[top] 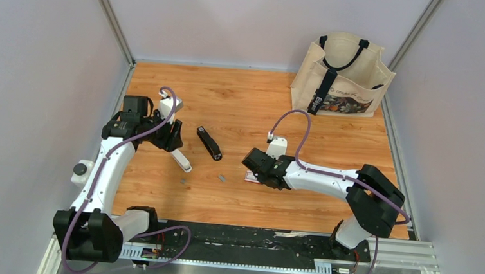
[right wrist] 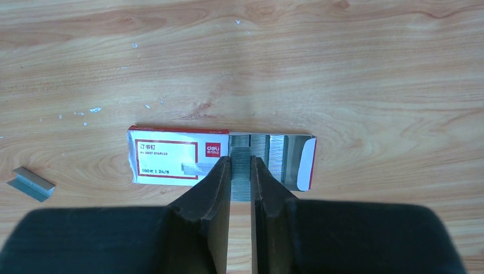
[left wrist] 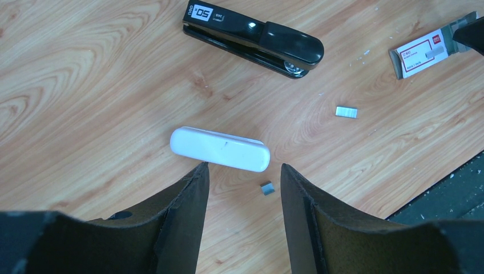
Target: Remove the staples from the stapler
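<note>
We seem to be stowing: right gripper point(right wrist: 241, 161) pinches a grey metal staple strip point(right wrist: 241, 181) at the open red-and-white cardboard box point(right wrist: 165, 161), right of the black plastic stapler point(top: 209, 142); left gripper point(left wrist: 244, 170) spread. Next: release inside.

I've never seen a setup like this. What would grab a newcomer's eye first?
Probably the right end effector, pinching a grey strip of staples over an opened red-and-white cardboard staple box. Next comes the glossy black plastic stapler lying near the middle of the orange-brown wooden table, and then the cream canvas tote bag standing in the far right corner.
</note>
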